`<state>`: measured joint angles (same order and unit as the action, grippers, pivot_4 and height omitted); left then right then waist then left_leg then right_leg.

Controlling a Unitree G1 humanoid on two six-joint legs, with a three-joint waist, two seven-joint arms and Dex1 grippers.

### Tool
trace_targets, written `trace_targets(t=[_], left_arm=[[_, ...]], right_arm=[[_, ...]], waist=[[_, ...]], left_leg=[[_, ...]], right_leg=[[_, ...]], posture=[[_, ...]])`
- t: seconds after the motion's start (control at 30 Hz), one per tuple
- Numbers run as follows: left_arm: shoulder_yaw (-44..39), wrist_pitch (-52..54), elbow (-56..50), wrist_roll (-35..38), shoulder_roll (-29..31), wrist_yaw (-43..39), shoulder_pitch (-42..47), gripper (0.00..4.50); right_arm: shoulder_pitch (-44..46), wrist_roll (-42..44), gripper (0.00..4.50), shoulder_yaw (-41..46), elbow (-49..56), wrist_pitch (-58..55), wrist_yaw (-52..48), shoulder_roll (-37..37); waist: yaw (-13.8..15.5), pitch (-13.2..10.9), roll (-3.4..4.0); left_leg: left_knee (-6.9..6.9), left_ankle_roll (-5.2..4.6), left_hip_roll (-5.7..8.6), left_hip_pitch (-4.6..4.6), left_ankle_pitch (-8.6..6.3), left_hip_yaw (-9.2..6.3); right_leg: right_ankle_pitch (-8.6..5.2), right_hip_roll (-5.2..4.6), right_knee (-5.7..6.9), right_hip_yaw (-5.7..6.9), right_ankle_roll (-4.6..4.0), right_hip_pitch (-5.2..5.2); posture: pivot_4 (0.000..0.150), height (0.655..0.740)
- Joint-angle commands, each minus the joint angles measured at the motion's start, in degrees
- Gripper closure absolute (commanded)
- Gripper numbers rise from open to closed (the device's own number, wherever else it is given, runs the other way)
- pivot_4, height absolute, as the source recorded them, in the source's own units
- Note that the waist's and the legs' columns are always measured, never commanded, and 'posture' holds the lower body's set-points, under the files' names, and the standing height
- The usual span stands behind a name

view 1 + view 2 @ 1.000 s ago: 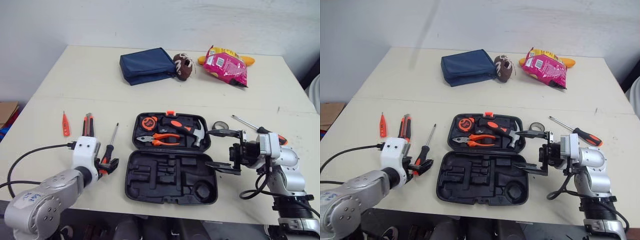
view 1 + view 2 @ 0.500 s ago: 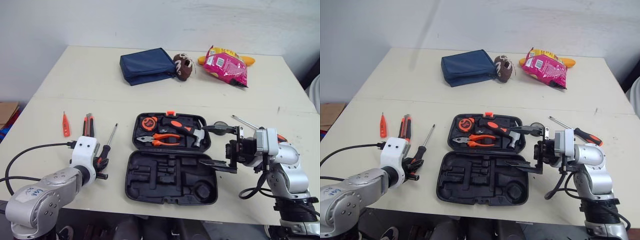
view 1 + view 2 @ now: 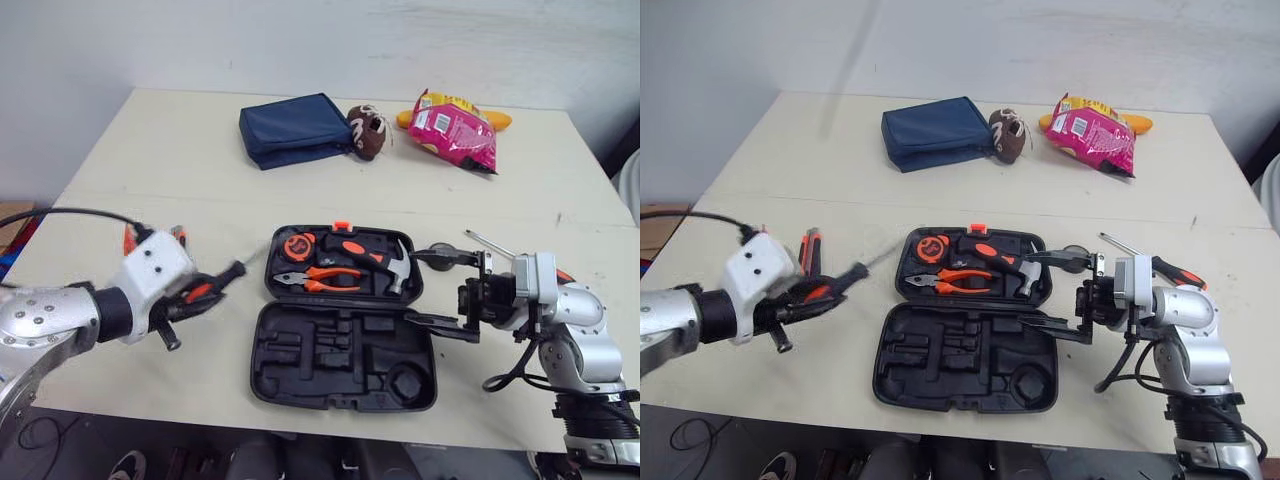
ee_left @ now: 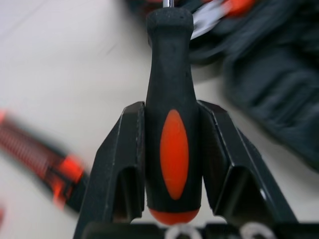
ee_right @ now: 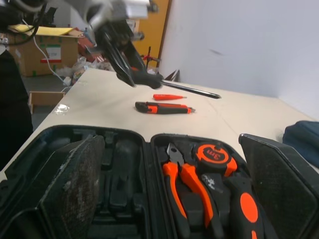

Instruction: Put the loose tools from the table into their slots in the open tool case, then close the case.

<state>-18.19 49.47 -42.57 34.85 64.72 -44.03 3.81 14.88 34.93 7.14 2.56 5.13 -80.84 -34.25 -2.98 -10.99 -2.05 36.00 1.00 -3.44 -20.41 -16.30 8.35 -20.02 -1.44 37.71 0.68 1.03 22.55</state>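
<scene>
The black tool case (image 3: 340, 360) lies open at the table's front; its far half holds a tape measure (image 3: 297, 245), pliers (image 3: 318, 279) and a hammer (image 3: 375, 262), and the near half's slots are bare. My left gripper (image 3: 195, 297) is shut on a black-and-orange screwdriver (image 4: 172, 124), held above the table left of the case with its shaft (image 3: 252, 260) pointing toward the case. My right gripper (image 3: 442, 290) stands open over the case's right edge. A utility knife (image 5: 164, 107) and a red tester pen (image 5: 167, 97) lie on the left. A second screwdriver (image 3: 1168, 268) lies on the right.
A small tape roll (image 3: 1072, 251) sits by the case's far right corner, behind my right gripper. At the back of the table lie a blue pouch (image 3: 295, 130), a brown toy football (image 3: 367, 132) and a pink snack bag (image 3: 455, 128).
My left gripper has shut on the screwdriver's handle and lifted it off the table, swinging its shaft toward the case. The right gripper has barely shifted.
</scene>
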Motion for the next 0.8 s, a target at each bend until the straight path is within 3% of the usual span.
trace_targets(t=[0.03, 0.1, 0.2, 0.4, 0.57, 0.8], left_arm=[[6.71, -8.52, 2.3, -1.22, 2.98, -10.02, 5.53, 3.7], [14.5, -7.68, 2.45, -2.59, 3.47, -12.51, 11.65, 3.7], [28.65, 3.48, 3.63, -4.88, 0.47, -11.37, 24.31, 3.7], [44.26, 7.33, 7.89, -13.07, -5.63, -12.31, 37.86, 3.7], [50.25, 6.15, 11.56, -19.76, -8.04, -11.91, 40.94, 3.7], [53.16, 8.07, 13.32, -23.12, -12.3, -11.96, 42.69, 3.7]], right_arm=[[0.64, -0.01, 0.0, 0.75, 0.71, 0.82, -0.57, -1.07], [0.63, -0.36, 0.0, 0.72, 0.64, 0.67, -0.5, -1.43], [0.23, -0.96, 0.0, 0.58, 1.03, 0.0, -0.13, -2.27], [-1.01, -1.06, 0.0, 0.96, 2.56, -0.55, 0.98, -2.81], [-2.29, -0.89, 0.0, 1.45, 3.83, -0.61, 2.05, -2.93], [-5.04, -0.65, 0.0, 2.84, 3.33, 0.73, 1.9, -4.01]], waist=[[0.02, -0.03, 0.04], [0.04, -0.03, 0.04], [0.15, -0.03, 0.05], [0.04, -0.04, 0.03], [-0.01, -0.04, 0.03], [0.47, -0.04, 0.03]], left_leg=[[-0.02, -0.01, 0.0, 0.0, 0.0, 0.0], [-0.04, -0.03, -0.01, 0.0, 0.0, -0.01], [0.04, -0.09, -0.01, -0.03, -0.01, 0.0], [0.18, -0.14, 0.0, -0.16, 0.02, 0.03], [0.19, -0.07, -0.04, -0.14, 0.08, 0.03], [0.33, -0.09, -0.06, -0.18, 0.06, 0.05]], right_leg=[[0.0, 0.01, 0.0, 0.0, -0.01, 0.01], [-0.01, 0.03, 0.01, 0.0, -0.01, 0.01], [0.01, 0.07, 0.03, -0.04, 0.05, 0.0], [0.05, 0.15, 0.07, -0.16, 0.26, 0.08], [-0.02, 0.29, 0.15, -0.3, 0.35, 0.12], [-0.03, 0.32, 0.21, -0.4, 0.38, 0.13]], posture=[[0.15, 0.74], [0.15, 0.74], [0.15, 0.74], [0.15, 0.74], [0.15, 0.74], [0.15, 0.74]])
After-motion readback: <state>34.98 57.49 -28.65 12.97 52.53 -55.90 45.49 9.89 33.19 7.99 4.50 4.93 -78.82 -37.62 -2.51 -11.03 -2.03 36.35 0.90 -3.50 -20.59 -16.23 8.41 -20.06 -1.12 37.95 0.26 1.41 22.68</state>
